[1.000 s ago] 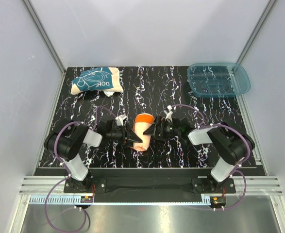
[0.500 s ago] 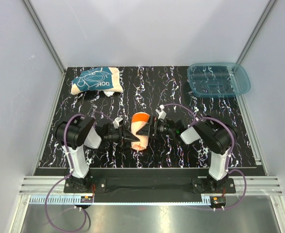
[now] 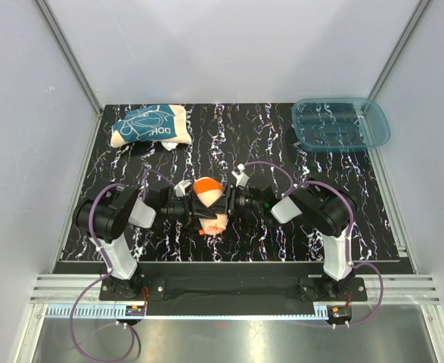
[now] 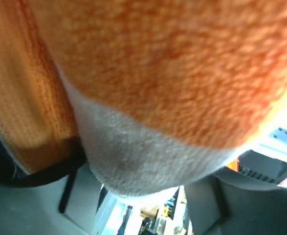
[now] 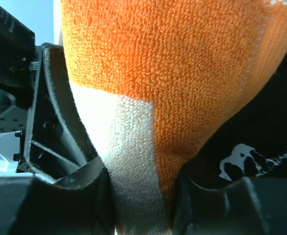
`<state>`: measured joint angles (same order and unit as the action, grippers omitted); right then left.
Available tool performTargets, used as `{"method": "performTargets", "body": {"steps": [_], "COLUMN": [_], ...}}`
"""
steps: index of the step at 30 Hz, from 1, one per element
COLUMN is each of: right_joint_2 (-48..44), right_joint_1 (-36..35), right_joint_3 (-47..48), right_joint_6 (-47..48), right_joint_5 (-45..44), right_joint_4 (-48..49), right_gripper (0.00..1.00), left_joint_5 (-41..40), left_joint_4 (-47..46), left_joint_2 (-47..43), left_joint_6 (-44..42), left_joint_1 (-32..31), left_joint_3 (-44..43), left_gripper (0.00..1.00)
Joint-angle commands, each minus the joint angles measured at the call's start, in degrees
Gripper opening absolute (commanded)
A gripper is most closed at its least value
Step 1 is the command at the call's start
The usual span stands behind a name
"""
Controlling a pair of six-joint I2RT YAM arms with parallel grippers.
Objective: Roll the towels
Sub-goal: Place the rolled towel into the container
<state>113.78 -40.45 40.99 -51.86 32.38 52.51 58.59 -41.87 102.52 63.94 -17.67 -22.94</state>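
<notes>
1. The teal towel (image 3: 150, 125) lies at the far left corner of the surface (image 3: 237, 128). It is scrunched up in a heap, not rolled. Nothing is touching it.
2. The left pincer (image 3: 197, 212) reaches in from the left, near the middle of the near edge. It is pressed right up against the orange towel (image 3: 208, 189). Its own camera sees only fuzzy orange and cream cloth, very close up. This pincer is apart.
3. The orange towel sits between the two pincers, a little in from the near edge. It looks like a fat, lumpy bundle. The orange side is on top and a cream end pokes out toward the near edge. I cannot tell if it rests on the surface or is lifted a bit.
4. The right pincer (image 3: 228, 201) reaches in from the right. It is clamped on the orange towel. Its fingers (image 5: 60, 137) squeeze a strip of cream and orange cloth between them.
5. The blue tray (image 3: 340, 123) sits at the far right corner, well apart from both towels.
6. I think the job is less than half done. The orange towel is bunched into a rough roll, but it is not neat yet. The teal towel has not been started at all.
</notes>
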Motion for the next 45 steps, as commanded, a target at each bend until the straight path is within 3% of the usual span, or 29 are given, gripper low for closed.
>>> {"method": "performTargets", "body": {"steps": [1, 10, 11, 16, 21, 26, 30, 34, 39, 45], "right_joint_2": [0.40, -8.04, -9.87, -15.68, -18.68, -16.05, -12.18, -5.42, 6.95, 20.15], "right_joint_1": [-2.97, -0.09, 0.89, 9.22, 17.58, 28.03, 39.53, 46.23, 49.93, 51.61], "right_joint_3": [2.42, 8.57, 8.84, 15.50, 30.68, 43.19, 51.97, 60.94, 74.03, 81.94], "right_joint_6": [-2.19, 3.25, 3.77, 10.60, 18.45, 23.28, 22.68, 25.22, 31.63, 33.13], "right_joint_5": [2.07, 0.84, 1.45, 2.95, 3.21, 4.70, 7.61, 8.14, 6.64, 9.89], "right_joint_4": [1.37, -15.32, -17.42, -30.77, -50.70, -62.42, -63.49, -67.53, -75.35, -74.66], "right_gripper": [0.33, 0.28, 0.28, 0.26, 0.25, 0.25, 0.24, 0.23, 0.23, 0.22], "left_joint_5": [-6.64, -15.42, -16.22, -21.83, -29.49, -35.29, -35.39, -35.38, -34.51, -33.72], "left_joint_4": [17.92, 50.86, 53.53, 69.60, 81.83, 86.95, 85.91, 84.50, 83.44, 82.82], "left_joint_2": [-5.99, -28.65, -30.95, -45.97, -52.59, -55.41, -56.73, -56.82, -56.29, -55.15], "left_joint_6": [-9.09, -22.89, -24.64, -30.62, -38.79, -43.89, -44.61, -43.90, -43.46, -43.55], "left_joint_1": [-0.17, -0.17, -0.17, -0.08, 0.09, 0.27, 0.44, 0.62, 0.71, 0.80], "left_joint_3": [-2.81, -8.08, -9.57, -15.81, -22.40, -25.05, -25.40, -24.44, -23.20, -22.85], "left_gripper": [0.68, 0.82, 0.99, 0.99, 0.99, 0.99, 0.99, 0.99, 0.99, 0.99]}}
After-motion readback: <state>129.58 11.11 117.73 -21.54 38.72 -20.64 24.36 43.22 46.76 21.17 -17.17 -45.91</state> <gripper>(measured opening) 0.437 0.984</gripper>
